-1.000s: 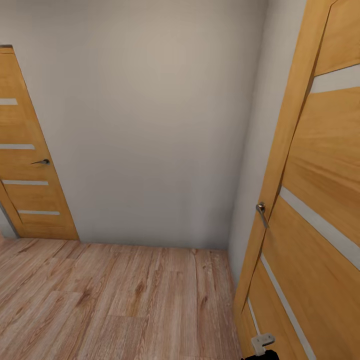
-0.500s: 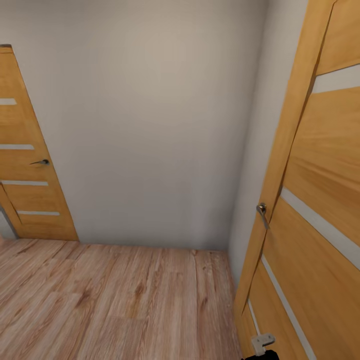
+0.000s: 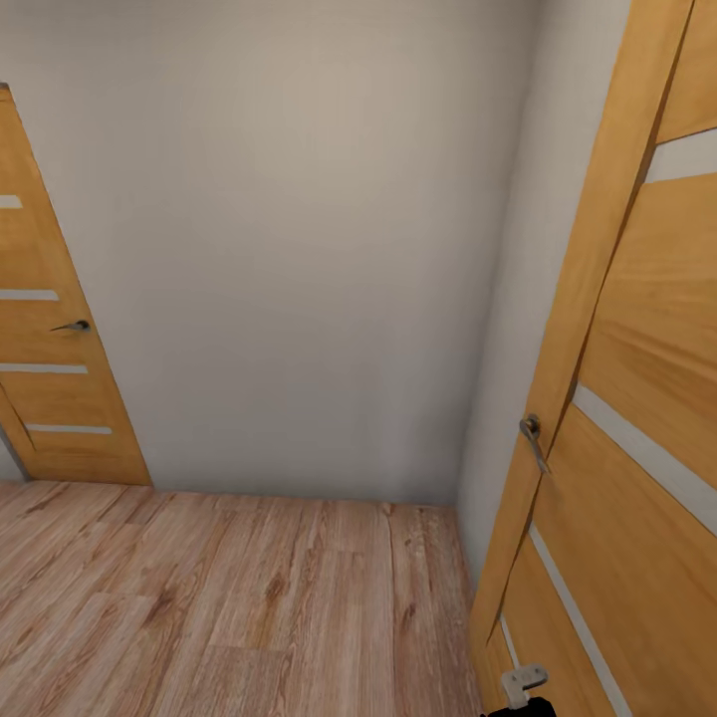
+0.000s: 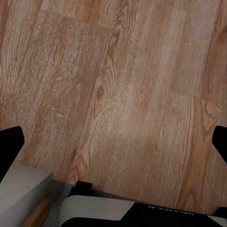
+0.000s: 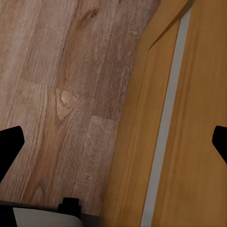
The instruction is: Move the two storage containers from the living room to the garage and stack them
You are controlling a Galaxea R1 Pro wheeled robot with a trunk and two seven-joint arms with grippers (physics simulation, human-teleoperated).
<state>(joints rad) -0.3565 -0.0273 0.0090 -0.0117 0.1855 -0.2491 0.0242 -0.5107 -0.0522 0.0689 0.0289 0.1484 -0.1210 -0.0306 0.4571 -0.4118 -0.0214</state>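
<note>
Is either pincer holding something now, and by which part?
Nothing is held: the left pincer and right pincer are open, with just wood floor between the left fingertips, and floor and the near wood door between the right ones.

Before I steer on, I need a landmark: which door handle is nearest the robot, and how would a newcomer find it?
Start at the grey wall ahead, with wood doors on both sides. The near door stands close on the right. Its handle is a metal lever on the door's edge, drooping downward and looking bigger than the far door's handle, which sits level.
</note>
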